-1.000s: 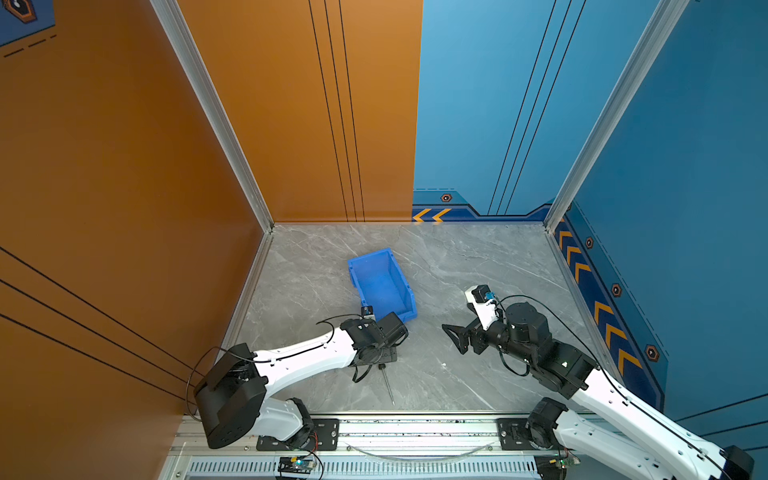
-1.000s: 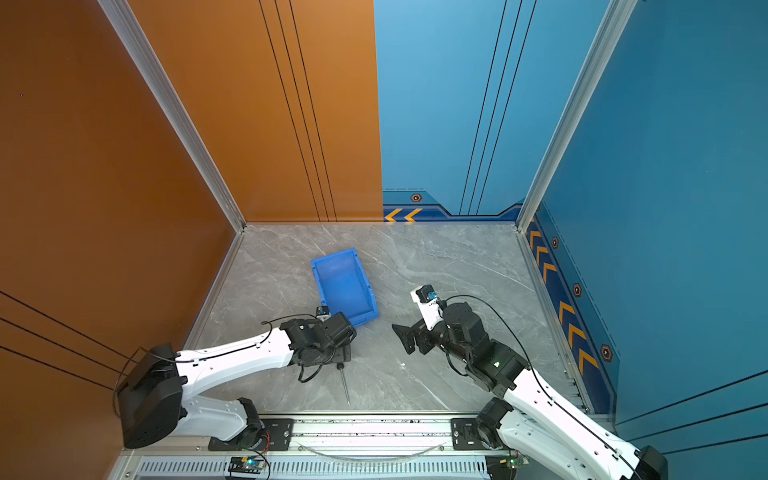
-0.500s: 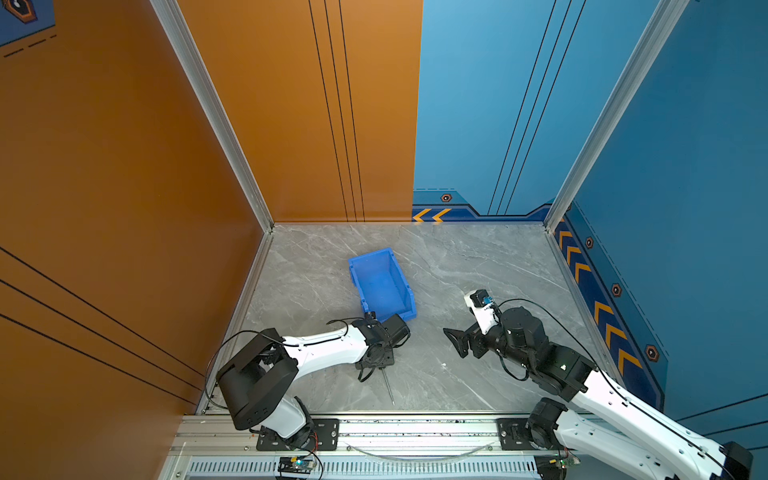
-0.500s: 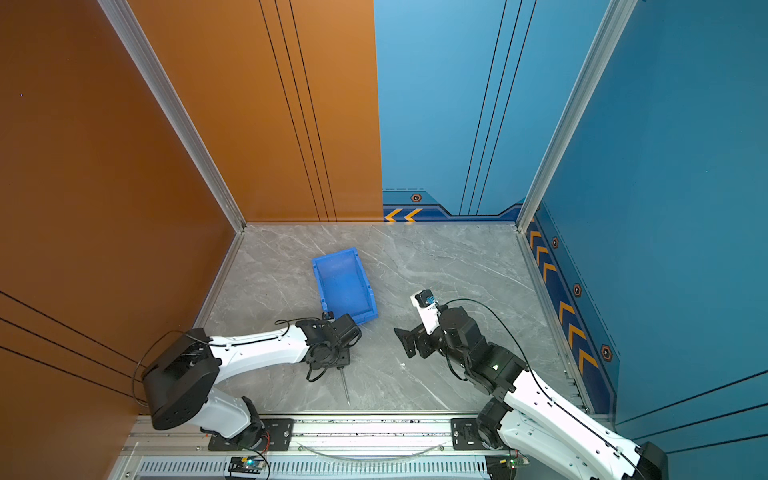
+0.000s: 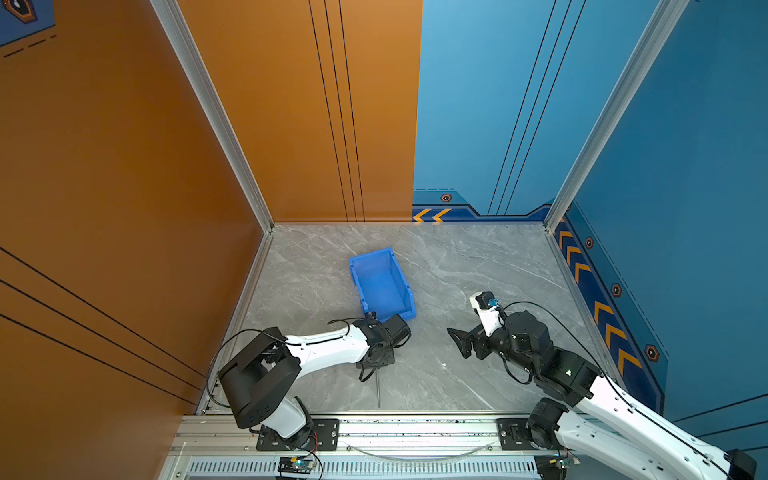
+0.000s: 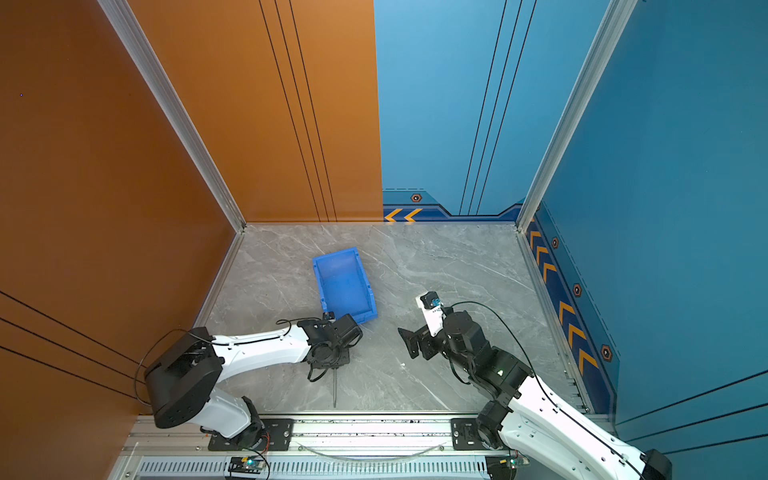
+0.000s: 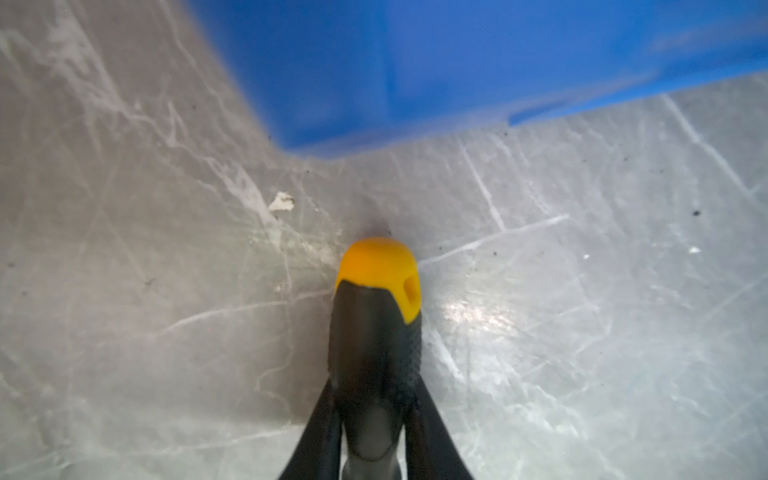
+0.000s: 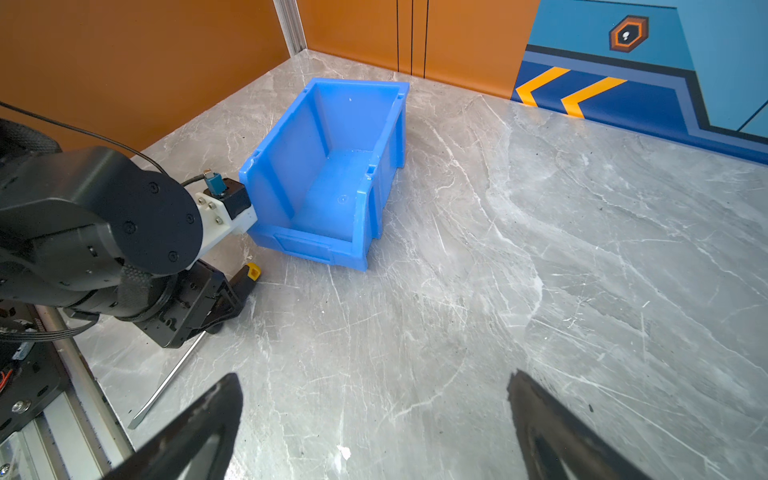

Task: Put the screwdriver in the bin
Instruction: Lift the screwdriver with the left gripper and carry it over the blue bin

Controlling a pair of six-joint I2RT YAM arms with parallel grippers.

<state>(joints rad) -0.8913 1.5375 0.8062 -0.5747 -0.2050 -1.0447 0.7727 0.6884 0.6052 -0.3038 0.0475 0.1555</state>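
The screwdriver (image 7: pixel 376 332) lies low on the worktop (image 8: pixel 540 249), outside the bin, so the goal is not yet met. Its black handle sits between the fingers of the left pincer (image 7: pixel 374 419), which press against both of its sides. We read that as a closed grip on the handle. The yellow butt cap pokes out ahead of the fingertips, and the thin shaft trails out behind the pincer, its tip resting on the worktop close to the rail (image 5: pixel 415 428). We see no gap under the cap or the tip, so we judge that the lift has not begun. The bin (image 8: pixel 291 141) stands upright and empty just ahead of the left pincer, its near corner in front of the cap and apart from it. The right pincer (image 8: pixel 374 378) hangs well off to the side of the left one, jaws spread wide with nothing between them. As we judge it, the grasp is made. What is left is raising the tool, carrying it over the bin's rim and letting it go inside.
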